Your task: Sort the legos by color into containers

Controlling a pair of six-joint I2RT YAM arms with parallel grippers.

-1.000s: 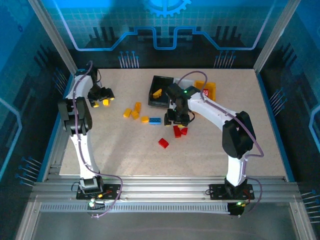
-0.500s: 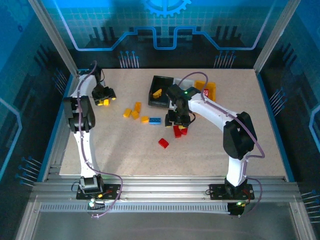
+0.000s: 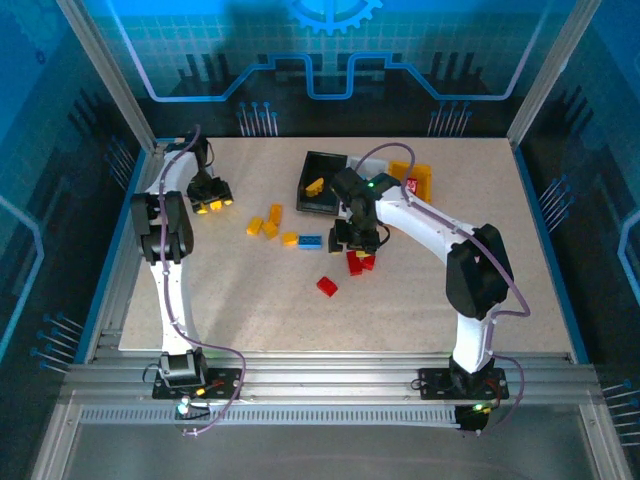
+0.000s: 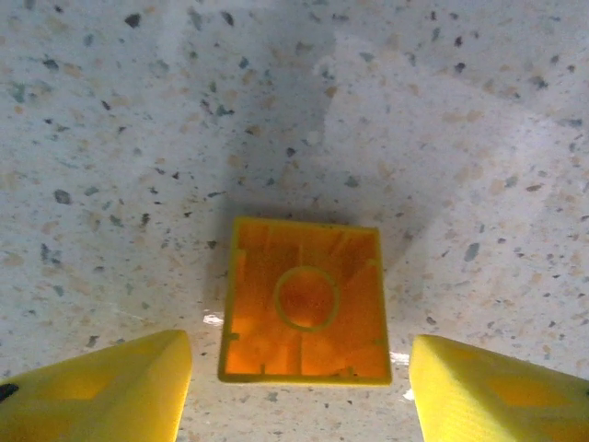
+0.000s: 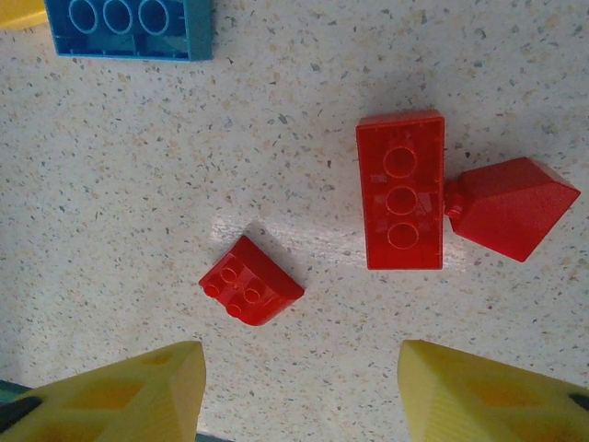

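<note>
My left gripper (image 3: 209, 204) is at the table's far left. In the left wrist view it (image 4: 299, 382) is open, with an upturned yellow-orange lego (image 4: 306, 302) lying between its fingers (image 4: 110, 387) and a gap on each side. My right gripper (image 3: 352, 243) hovers open mid-table, and in its own view (image 5: 299, 387) holds nothing. Below it lie a small red lego (image 5: 250, 281), a long red lego (image 5: 400, 191) and a red sloped piece (image 5: 506, 207). A blue lego (image 5: 129, 28) lies farther off. The black container (image 3: 305, 192) and the yellow-orange container (image 3: 420, 178) stand at the back.
Several yellow-orange legos (image 3: 268, 224) lie loose left of the blue lego (image 3: 310, 241). The small red lego (image 3: 327, 286) sits nearer the front. A yellow-orange lego (image 3: 315, 185) lies in the black container. The right arm crosses over the space between the two containers.
The left gripper's jaws have narrowed round the yellow-orange lego, and the left arm has shifted slightly to the right. The right arm has not moved.
</note>
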